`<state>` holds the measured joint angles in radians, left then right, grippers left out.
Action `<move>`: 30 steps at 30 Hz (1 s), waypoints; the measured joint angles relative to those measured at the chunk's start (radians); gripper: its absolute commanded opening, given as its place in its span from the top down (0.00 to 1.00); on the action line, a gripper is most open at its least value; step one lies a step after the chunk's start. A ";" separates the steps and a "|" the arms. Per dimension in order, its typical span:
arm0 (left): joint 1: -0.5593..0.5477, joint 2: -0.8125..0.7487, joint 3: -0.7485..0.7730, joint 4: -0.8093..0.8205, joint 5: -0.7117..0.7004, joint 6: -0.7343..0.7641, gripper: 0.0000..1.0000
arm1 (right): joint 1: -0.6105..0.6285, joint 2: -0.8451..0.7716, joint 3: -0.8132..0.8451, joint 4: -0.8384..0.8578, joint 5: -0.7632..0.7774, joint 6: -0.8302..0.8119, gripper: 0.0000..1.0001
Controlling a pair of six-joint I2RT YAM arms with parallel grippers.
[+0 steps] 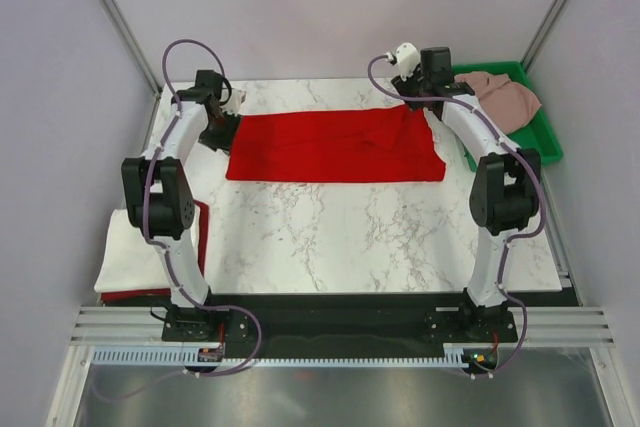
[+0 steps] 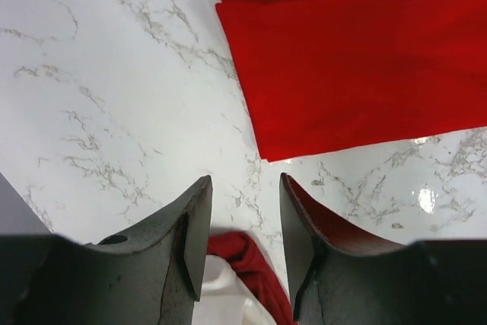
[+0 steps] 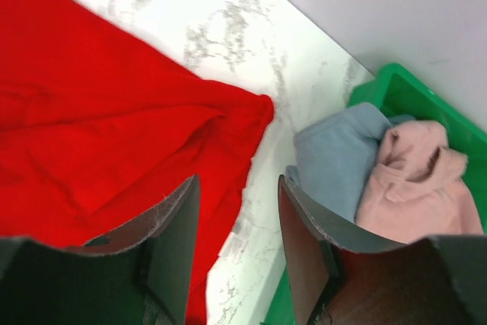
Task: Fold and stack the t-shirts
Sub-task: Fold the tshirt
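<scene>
A large bright red t-shirt (image 1: 335, 147) lies folded into a wide strip across the back of the marble table. My left gripper (image 1: 218, 132) hovers just off its left end, open and empty; in the left wrist view the left gripper (image 2: 245, 180) is above bare marble with the red t-shirt (image 2: 365, 66) ahead and to the right. My right gripper (image 1: 418, 102) is over the shirt's far right corner, open and holding nothing. In the right wrist view, the right gripper (image 3: 237, 180) straddles the edge of the red cloth (image 3: 99, 127).
A green tray (image 1: 545, 142) at the back right holds a pale pink t-shirt (image 1: 505, 97) and a grey-blue t-shirt (image 3: 335, 150). A folded white t-shirt (image 1: 125, 252) lies on red cloth at the table's front left corner.
</scene>
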<state>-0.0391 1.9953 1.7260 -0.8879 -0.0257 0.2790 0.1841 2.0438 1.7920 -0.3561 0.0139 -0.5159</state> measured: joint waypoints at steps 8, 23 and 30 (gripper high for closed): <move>-0.042 0.063 0.004 0.001 0.013 0.053 0.53 | 0.002 0.061 0.035 -0.166 -0.252 0.007 0.48; -0.060 0.234 0.066 -0.009 0.028 0.069 0.52 | 0.002 0.233 0.118 -0.395 -0.358 -0.042 0.49; -0.060 0.237 0.072 -0.013 0.028 0.069 0.52 | 0.002 0.259 0.132 -0.419 -0.358 -0.063 0.54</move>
<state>-0.0990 2.2322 1.7981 -0.9012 0.0021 0.3485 0.1856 2.3028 1.9240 -0.7753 -0.3443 -0.5785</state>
